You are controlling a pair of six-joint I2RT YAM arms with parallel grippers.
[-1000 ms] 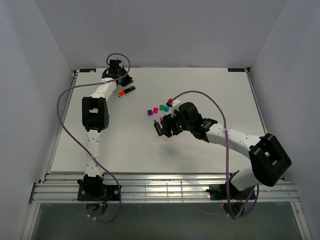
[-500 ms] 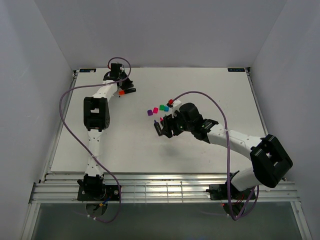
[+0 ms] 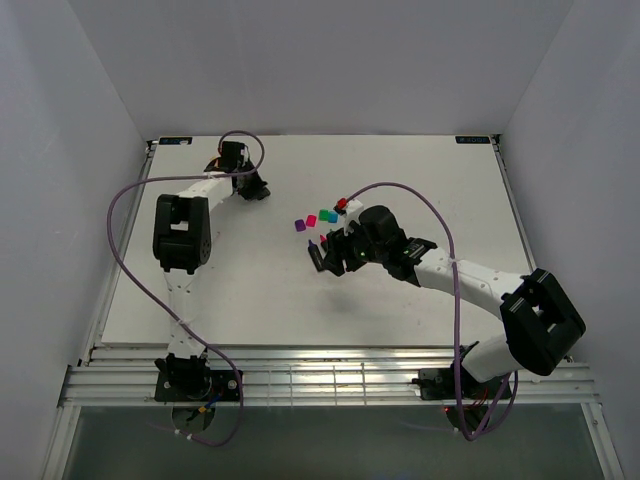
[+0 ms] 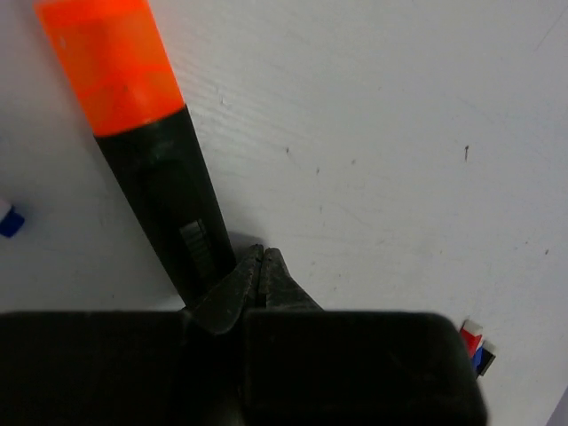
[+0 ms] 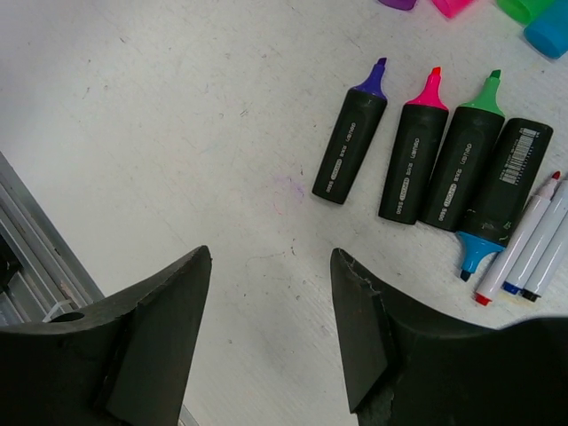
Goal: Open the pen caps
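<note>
The table holds one capped pen, the orange highlighter, which lies flat at its far left. Every place below is taken from that pen.

The left gripper sits against the black body, on the side away from the orange end. Its jaws are pressed fully together and hold nothing, and the body runs past the outside of one finger, not between the two. The right gripper hovers well apart from the pen, toward the right arm's side. Its jaws are parted fairly wide with nothing in them. Four opened highlighters and their loose caps also lie well apart from it.

The step looks like taking hold of the orange pen. The left jaws should first spread, shift sideways until they straddle the black body, then clamp near its middle, leaving the cap fully exposed. The right gripper would need to cross over, pinch only the orange part and pull straight along the pen's axis. A skewed pull could twist the pen loose.
</note>
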